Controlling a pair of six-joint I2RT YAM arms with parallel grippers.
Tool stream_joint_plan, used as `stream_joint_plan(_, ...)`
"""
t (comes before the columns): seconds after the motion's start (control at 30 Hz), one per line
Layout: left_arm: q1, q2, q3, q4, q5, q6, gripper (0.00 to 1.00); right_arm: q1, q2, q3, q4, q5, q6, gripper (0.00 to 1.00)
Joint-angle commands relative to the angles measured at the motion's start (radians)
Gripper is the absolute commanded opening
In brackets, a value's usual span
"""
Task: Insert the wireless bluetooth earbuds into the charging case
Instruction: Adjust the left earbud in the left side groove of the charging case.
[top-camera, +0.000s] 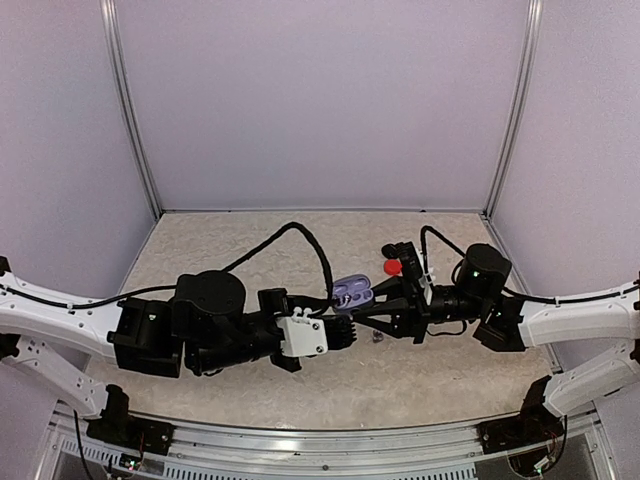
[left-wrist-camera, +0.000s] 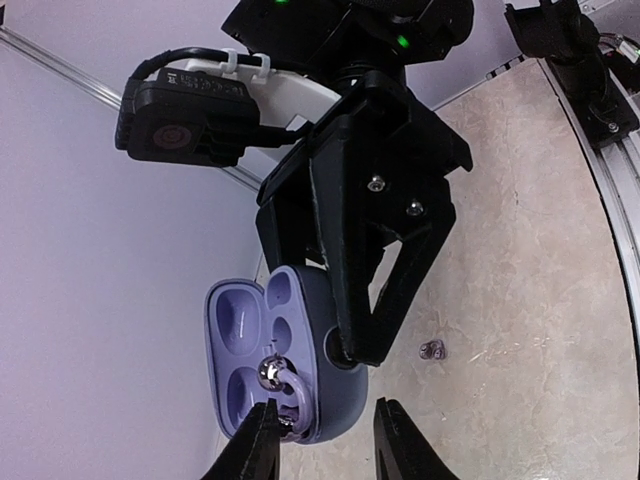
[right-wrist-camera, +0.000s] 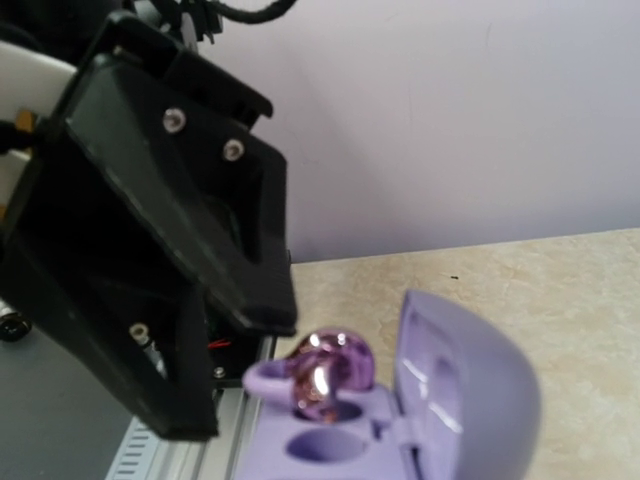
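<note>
left wrist | right end effector (left-wrist-camera: 330, 315) clamped on charging case (left-wrist-camera: 290, 330) | left end effector (left-wrist-camera: 327, 425) fingers apart | earbud (left-wrist-camera: 280, 385) on case socket

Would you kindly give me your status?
Left gripper open. Right gripper shut on open purple case. Earbud perched on case. Spare earbud on table.

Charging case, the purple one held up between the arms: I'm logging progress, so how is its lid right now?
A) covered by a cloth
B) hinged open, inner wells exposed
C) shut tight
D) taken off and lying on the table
B: the charging case has its lid swung back on the hinge, leaving the moulded wells bare, and a lilac earbud sits at one well.
</note>
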Motion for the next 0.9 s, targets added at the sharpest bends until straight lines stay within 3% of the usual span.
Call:
stream_joint_plan(0.0,-0.007,0.015,0.037,0.043,-0.021,0.022,0.34,0.018,-0.013,0.028,-0.003,0.009,-0.017,0.02)
stream_joint_plan(0.87,-0.008,0.001,0.032,0.069,-0.077,0.027,0.11,0.036,-0.011,0.034,-0.033,0.009,-0.046,0.02)
